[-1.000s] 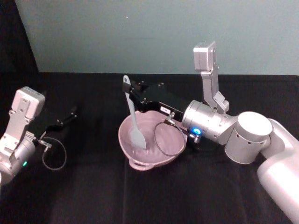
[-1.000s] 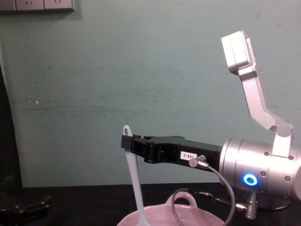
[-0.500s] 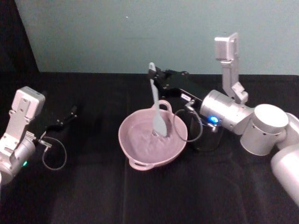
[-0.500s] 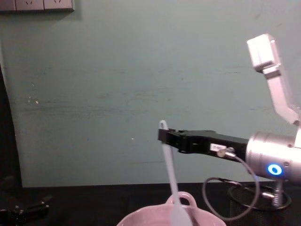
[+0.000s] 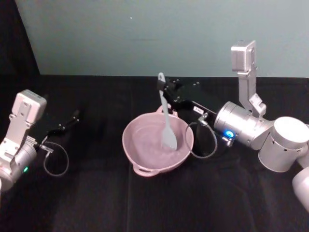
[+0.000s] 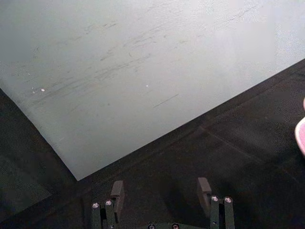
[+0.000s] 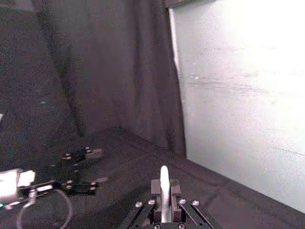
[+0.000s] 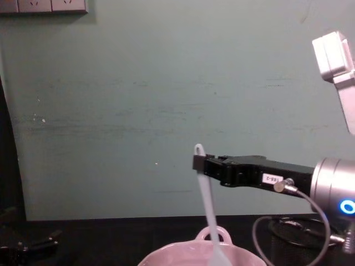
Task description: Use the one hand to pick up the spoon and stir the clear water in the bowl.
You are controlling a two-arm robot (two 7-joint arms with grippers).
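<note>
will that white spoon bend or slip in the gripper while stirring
Probably fairly stiff: the spoon runs straight from the right gripper down into the bowl. Likely light, being so slender. Pinched only near its top end, it might pivot in the grip.

Glossy ceramic bowl (image 5: 129,150), smooth white spoon (image 5: 166,123), matt black cloth (image 5: 96,193).

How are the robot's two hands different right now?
The right gripper is shut on the spoon; the left gripper is open and empty. The right gripper hovers above the bowl; the left gripper sits far off to the bowl's left. Both are black.
</note>
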